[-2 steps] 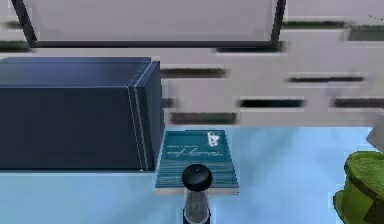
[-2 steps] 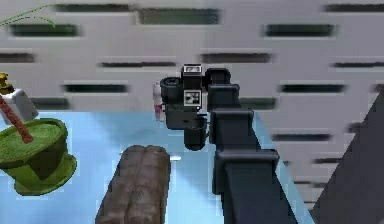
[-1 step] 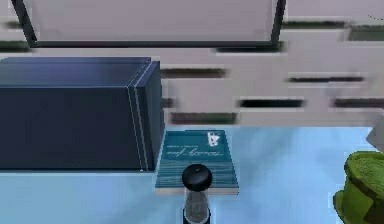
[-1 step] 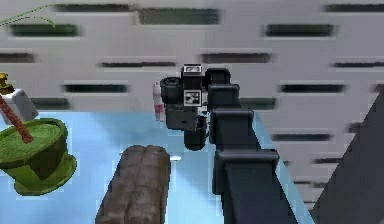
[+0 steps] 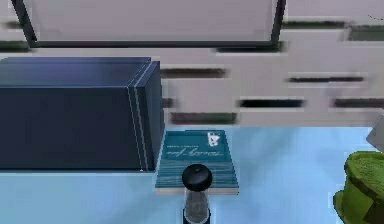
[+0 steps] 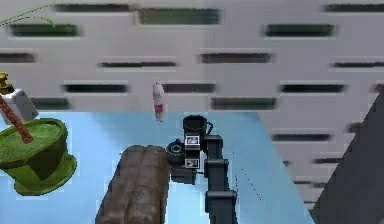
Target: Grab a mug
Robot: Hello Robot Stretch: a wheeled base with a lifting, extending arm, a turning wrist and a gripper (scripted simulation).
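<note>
Mug (image 6: 196,126) — one, dark, near gripper (image 6: 181,153); bottle (image 6: 158,101) — one; loaf (image 6: 135,186), one.

Bare counter (image 6: 255,160) lies free toward the arm side view's right. Left of the dark mug (image 6: 196,127), a brown mound (image 6: 135,188), possibly bread, blocks passage; a green pot (image 6: 40,158) and small bottle (image 6: 158,101) stand nearby.

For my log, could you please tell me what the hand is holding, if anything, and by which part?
It cannot be told: the hand is by a dark mug that stands on the blue tabletop.
</note>
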